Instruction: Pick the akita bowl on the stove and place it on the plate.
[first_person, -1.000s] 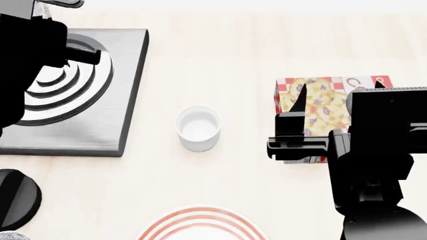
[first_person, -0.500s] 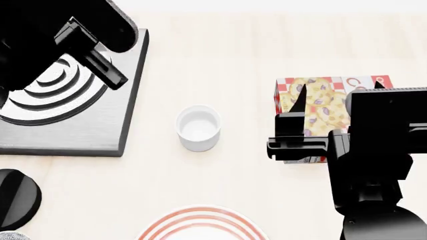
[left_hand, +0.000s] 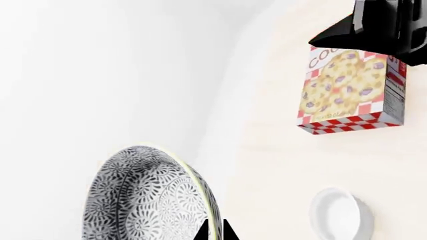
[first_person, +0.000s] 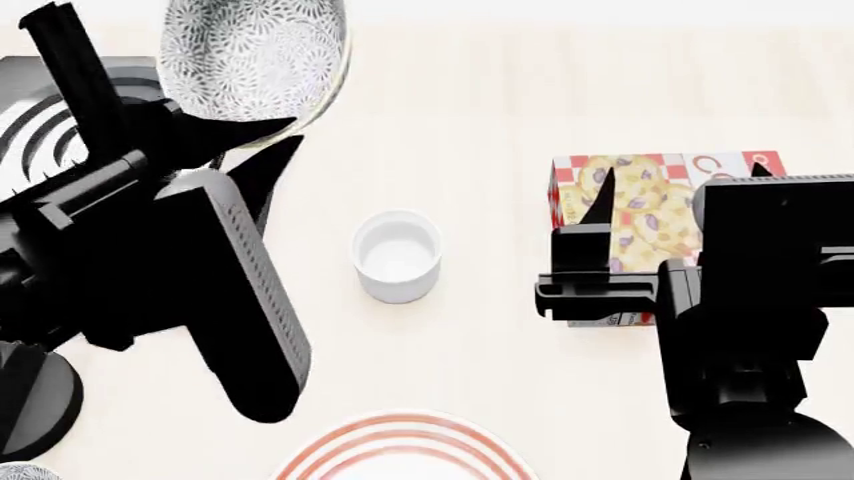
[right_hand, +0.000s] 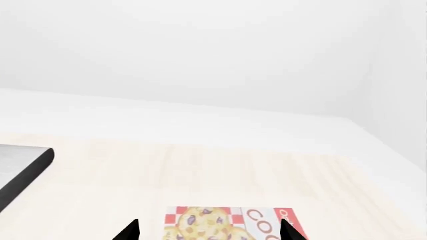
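The akita bowl (first_person: 254, 55), white-grey with a dark floral pattern, hangs tilted above the table by the stove's (first_person: 34, 125) right edge. My left gripper (first_person: 274, 138) is shut on its rim. In the left wrist view the bowl (left_hand: 143, 200) stands on edge, its rim pinched between the two dark fingertips of that gripper (left_hand: 215, 231). The plate (first_person: 400, 450), white with red rings, shows partly at the near edge of the table. My right gripper (first_person: 674, 185) hangs open over a cookie box, holding nothing; its wrist view shows the same gripper (right_hand: 209, 231) with tips wide apart.
A small plain white cup (first_person: 396, 255) stands mid-table between the stove and the cookie box (first_person: 641, 215). A black round object (first_person: 27, 395) sits at the near left. The cup (left_hand: 337, 215) and box (left_hand: 350, 90) also show in the left wrist view.
My left arm has risen off the stove and swung right and nearer, bringing the bowl into view, tilted in the air. The right arm has not moved.
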